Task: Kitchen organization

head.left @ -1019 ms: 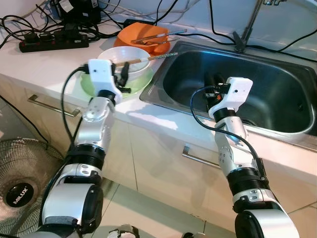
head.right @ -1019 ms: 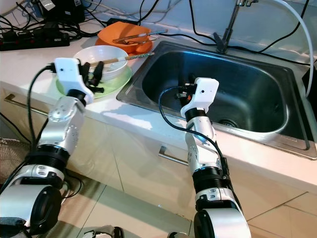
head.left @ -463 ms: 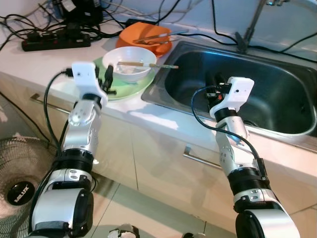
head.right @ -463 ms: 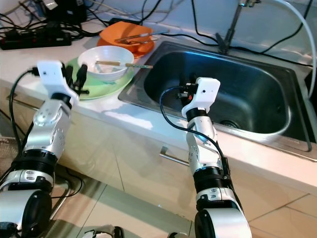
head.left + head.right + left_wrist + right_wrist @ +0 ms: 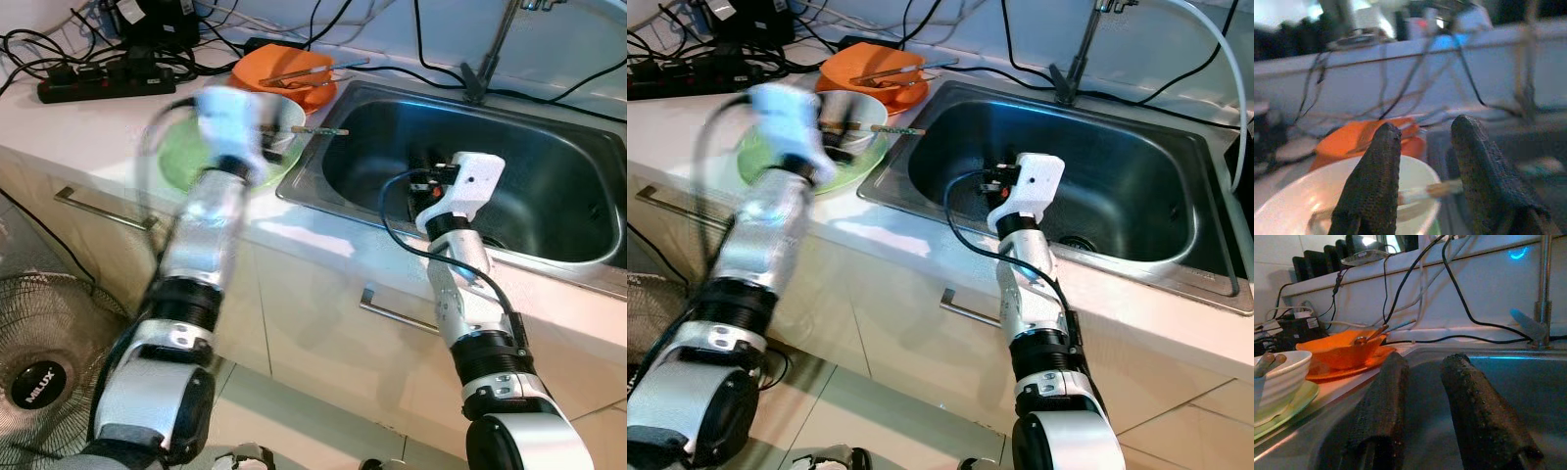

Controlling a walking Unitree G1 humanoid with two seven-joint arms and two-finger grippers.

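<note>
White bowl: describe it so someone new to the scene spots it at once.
Start at the stainless steel sink set in the pale countertop. On the counter to its left lies a round light-green plate, and the round white bowl sits on it. Unlike the orange bowl behind, it is white, with wooden chopsticks across its rim.

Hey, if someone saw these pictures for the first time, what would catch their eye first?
Probably the blurred left gripper, open above the white bowl with chopsticks across it, on a green plate beside the steel sink. Behind sits an orange bowl; the right gripper hangs open above the sink.
</note>
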